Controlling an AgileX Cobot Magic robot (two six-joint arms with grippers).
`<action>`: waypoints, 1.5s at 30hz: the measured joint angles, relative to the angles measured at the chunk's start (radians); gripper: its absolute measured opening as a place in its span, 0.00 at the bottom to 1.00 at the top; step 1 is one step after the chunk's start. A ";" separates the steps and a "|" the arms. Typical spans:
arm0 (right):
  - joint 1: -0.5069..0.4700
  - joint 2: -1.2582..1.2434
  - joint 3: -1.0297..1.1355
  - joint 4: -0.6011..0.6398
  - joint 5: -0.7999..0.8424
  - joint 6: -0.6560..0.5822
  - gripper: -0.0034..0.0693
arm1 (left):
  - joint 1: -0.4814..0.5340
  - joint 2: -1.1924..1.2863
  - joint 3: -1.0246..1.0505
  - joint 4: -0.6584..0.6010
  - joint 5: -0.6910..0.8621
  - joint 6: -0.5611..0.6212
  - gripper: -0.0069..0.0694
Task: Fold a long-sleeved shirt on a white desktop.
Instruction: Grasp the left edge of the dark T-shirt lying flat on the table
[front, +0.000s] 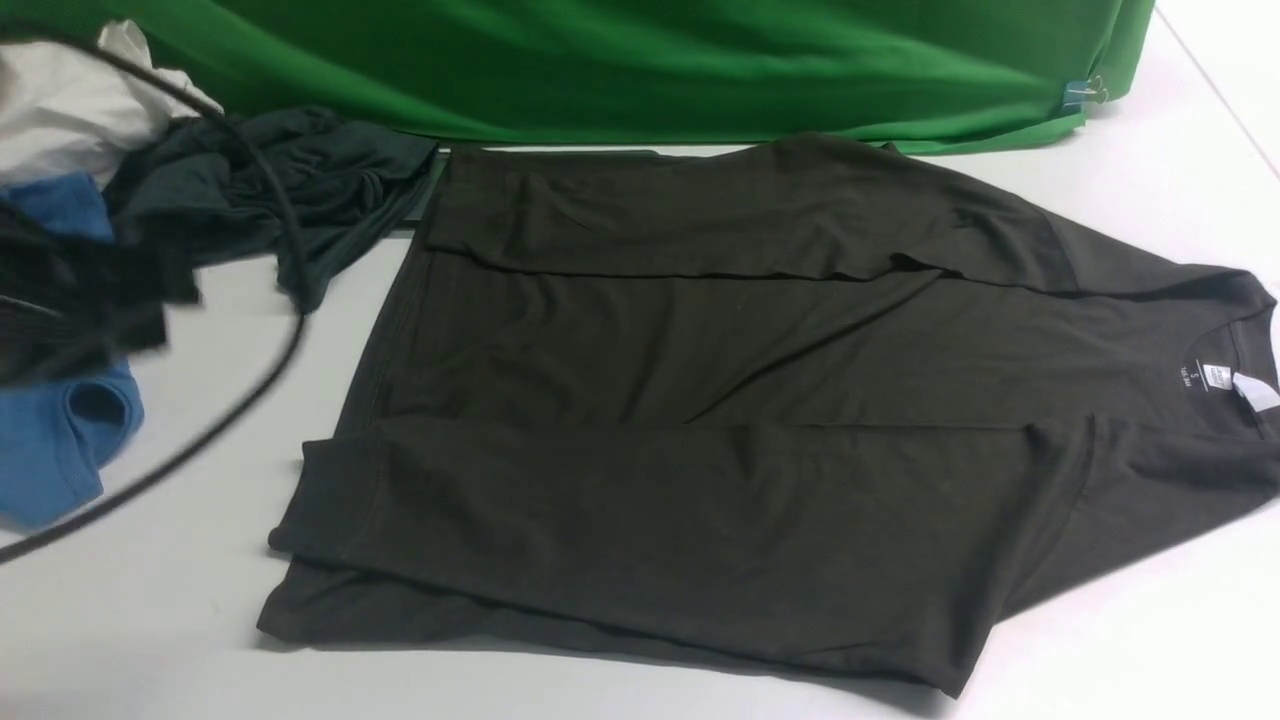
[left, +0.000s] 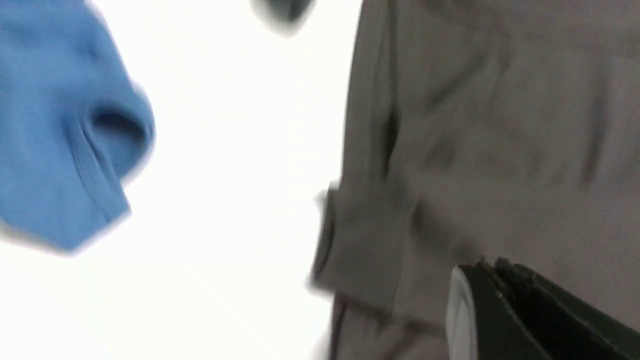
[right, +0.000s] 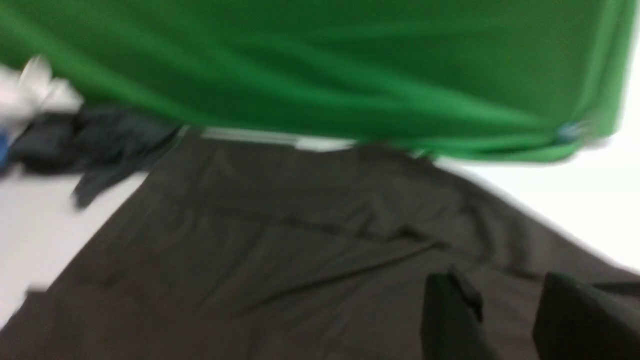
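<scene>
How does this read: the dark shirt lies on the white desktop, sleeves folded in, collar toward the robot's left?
Wrong side: in the front view the long-sleeved shirt has its collar toward the robot's right. The rest holds.

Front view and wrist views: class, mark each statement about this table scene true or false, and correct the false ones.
1. The long-sleeved shirt lies spread on the white desktop. True.
2. Its neck label points toward the robot's left. False: the neck and label are at the robot's right.
3. A blue garment lies apart from the shirt, on its left. True.
4. The backdrop behind the shirt is red. False: it is green cloth.
5. The right claw grips a sleeve. False: its jaws stand open over the shirt with nothing between them.
</scene>
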 joint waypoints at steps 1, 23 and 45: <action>0.020 0.010 0.002 0.000 0.009 0.000 0.38 | 0.000 0.045 0.000 -0.006 0.006 0.017 0.19; 0.107 0.041 0.003 0.000 0.042 -0.064 0.38 | -0.002 0.504 -0.019 -0.049 -0.339 0.867 0.59; 0.107 0.041 0.003 0.000 0.062 -0.064 0.38 | -0.002 0.636 -0.021 -0.100 -0.329 0.939 0.21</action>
